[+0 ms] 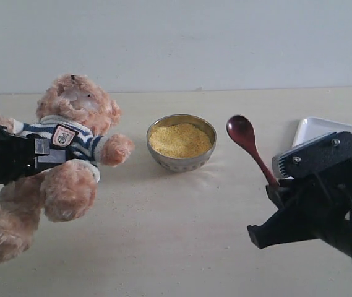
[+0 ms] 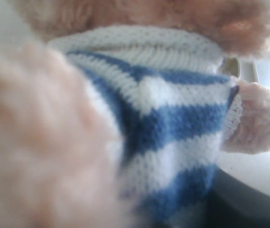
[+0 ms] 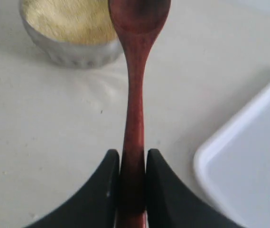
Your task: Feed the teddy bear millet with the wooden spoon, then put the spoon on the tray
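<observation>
The teddy bear (image 1: 70, 154) leans back at the left of the table, and its striped shirt (image 2: 172, 123) fills the left wrist view. My left gripper (image 1: 42, 151) is shut on the bear's torso; its fingers are hidden in the plush. My right gripper (image 1: 273, 185) (image 3: 133, 159) is shut on the handle of the wooden spoon (image 1: 250, 145) (image 3: 135, 95). The spoon's bowl hangs raised just right of the metal bowl (image 1: 182, 162) (image 3: 73, 52) and looks bare of grain. The millet (image 1: 179, 139) (image 3: 68, 19) is heaped in that bowl. The white tray (image 1: 312, 130) (image 3: 253, 171) lies at the right.
A pale wall runs along the table's back edge. The right arm's black body (image 1: 324, 210) covers part of the tray.
</observation>
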Robot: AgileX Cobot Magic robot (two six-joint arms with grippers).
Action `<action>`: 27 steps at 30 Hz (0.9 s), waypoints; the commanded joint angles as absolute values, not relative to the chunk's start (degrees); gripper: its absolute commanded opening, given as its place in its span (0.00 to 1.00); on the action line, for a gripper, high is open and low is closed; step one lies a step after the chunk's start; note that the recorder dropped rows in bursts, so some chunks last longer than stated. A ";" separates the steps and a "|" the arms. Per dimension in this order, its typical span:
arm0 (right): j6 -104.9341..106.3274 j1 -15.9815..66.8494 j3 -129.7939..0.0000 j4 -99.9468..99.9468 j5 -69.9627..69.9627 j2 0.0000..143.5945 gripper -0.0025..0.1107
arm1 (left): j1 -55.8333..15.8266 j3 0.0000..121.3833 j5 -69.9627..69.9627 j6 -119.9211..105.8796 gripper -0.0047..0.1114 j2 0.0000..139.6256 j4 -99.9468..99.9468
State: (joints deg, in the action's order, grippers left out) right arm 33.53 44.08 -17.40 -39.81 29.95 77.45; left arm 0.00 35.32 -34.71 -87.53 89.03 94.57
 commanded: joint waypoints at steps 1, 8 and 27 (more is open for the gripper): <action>54.81 43.88 -18.62 -37.47 31.66 71.53 0.02 | 0.12 35.26 -35.78 -87.48 0.08 88.64 94.97; 97.74 43.88 -24.54 -52.96 29.91 70.59 0.02 | 0.12 35.26 -35.78 -87.48 0.08 88.64 94.97; 62.62 43.88 -31.81 -72.38 48.21 63.22 0.02 | 0.12 35.26 -35.78 -87.48 0.08 88.64 95.09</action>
State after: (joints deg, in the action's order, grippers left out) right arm 79.32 43.99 -31.31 -72.08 51.24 64.64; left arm 0.00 35.32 -34.71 -87.53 89.03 94.57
